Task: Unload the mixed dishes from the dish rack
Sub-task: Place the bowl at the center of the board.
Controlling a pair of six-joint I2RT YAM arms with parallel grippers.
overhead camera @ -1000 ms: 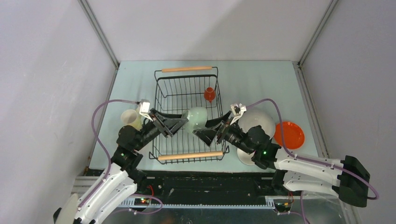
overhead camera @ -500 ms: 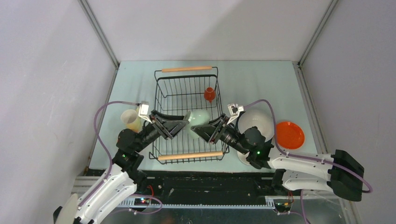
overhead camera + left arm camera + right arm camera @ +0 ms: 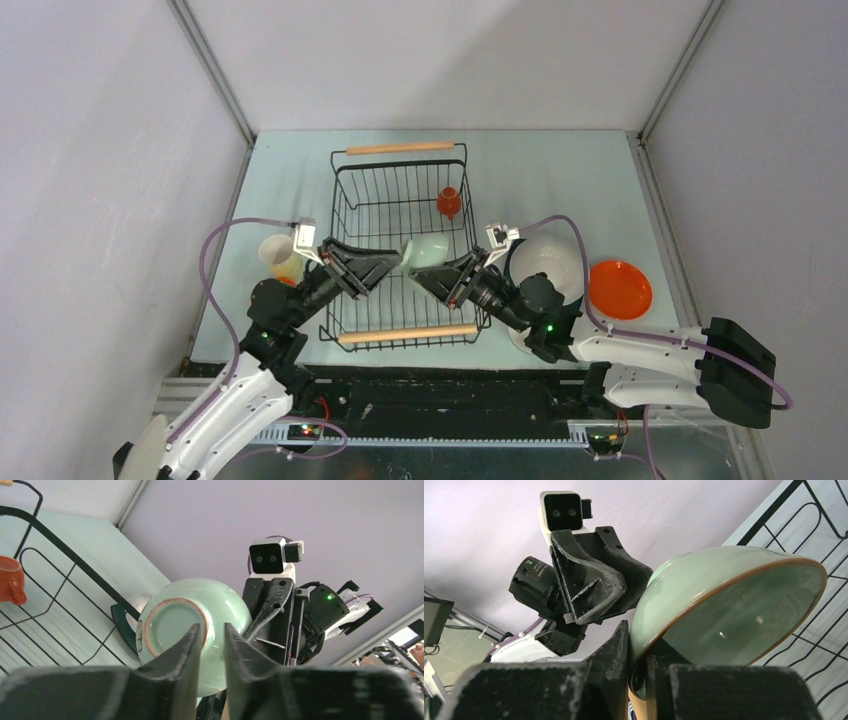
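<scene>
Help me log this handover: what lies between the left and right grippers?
The pale green bowl, above the dish rack. The top view shows it between the left gripper and right gripper; the right wrist view shows jaws pinching it.

On my feed the pale mint table (image 3: 560, 170) fills the floor of the cell. Plain grey walls close it in: left wall (image 3: 100, 200), back wall (image 3: 440, 60), right wall (image 3: 770, 180). Two metal corner struts (image 3: 212, 72) slant in from the top toward the table's far corners. A black strip (image 3: 430, 390) runs along the near edge, with a ribbed metal rail (image 3: 450, 435) just below it.
</scene>
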